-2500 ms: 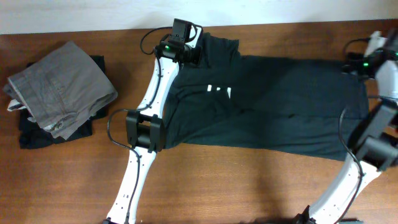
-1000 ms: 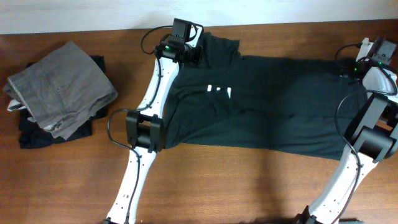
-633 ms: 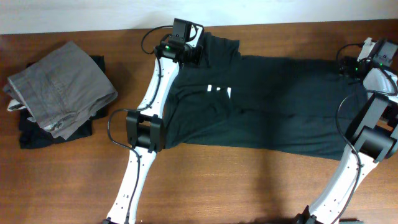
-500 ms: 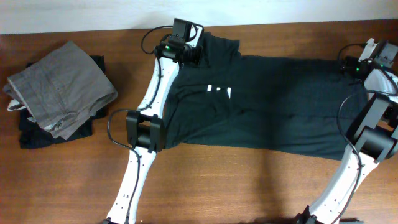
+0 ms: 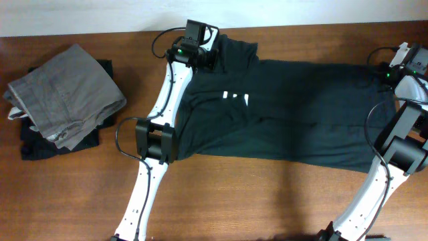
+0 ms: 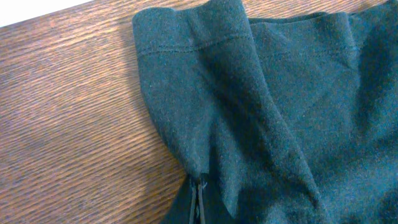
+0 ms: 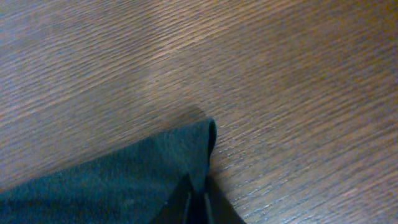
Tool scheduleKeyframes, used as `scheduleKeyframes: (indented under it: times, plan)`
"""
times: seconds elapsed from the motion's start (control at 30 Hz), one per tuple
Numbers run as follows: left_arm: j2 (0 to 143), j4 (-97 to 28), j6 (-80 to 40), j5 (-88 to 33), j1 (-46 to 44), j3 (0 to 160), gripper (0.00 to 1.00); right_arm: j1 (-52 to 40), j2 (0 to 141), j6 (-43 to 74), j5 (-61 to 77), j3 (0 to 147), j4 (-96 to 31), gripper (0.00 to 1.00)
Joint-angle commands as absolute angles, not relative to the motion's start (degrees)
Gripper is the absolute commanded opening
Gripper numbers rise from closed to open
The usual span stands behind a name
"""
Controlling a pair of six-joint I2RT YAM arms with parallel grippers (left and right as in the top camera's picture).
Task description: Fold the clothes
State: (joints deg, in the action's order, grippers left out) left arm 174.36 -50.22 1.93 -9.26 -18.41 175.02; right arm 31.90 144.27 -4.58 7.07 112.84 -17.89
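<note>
The clothes, a dark charcoal T-shirt (image 5: 294,114) with white lettering (image 5: 234,98), lie spread flat across the table, sleeve end to the left. My left gripper (image 5: 211,57) sits at the far sleeve (image 6: 205,81). In the left wrist view this gripper (image 6: 200,200) is shut on a pinch of the sleeve fabric. My right gripper (image 5: 378,70) is at the shirt's far right corner. The right wrist view shows the right gripper (image 7: 196,200) shut on that pointed corner (image 7: 186,152), which lies low over the wood.
Grey folded trousers (image 5: 67,94) rest on a black folded garment (image 5: 37,146) at the table's left end. The table's back edge (image 5: 301,27) runs just behind both grippers. Bare wood (image 5: 267,194) lies in front of the shirt.
My right gripper has shut on the shirt's far right corner and shifted slightly to the right. The left gripper stays on the sleeve, and the shirt has not visibly moved.
</note>
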Motion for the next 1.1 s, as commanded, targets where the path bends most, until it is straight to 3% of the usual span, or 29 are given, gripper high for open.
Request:
scheduleKeyframes:
  times: [0.0, 0.57, 1.07]
  plan:
    - [172.2, -49.9, 2.7, -10.3, -18.5, 175.2, 0.00, 31.9, 145.1, -4.2, 7.3, 112.9, -18.8, 0.04]
    - [163.2, -51.4, 2.7, -10.9, -18.3, 175.2, 0.00, 31.9, 138.5, -4.2, 7.3, 118.4, -32.6, 0.04]
    - [159.1, -66.4, 2.7, -10.7, -17.3, 175.2, 0.00, 32.0, 129.3, -5.7, 6.8, 119.7, -50.3, 0.04]
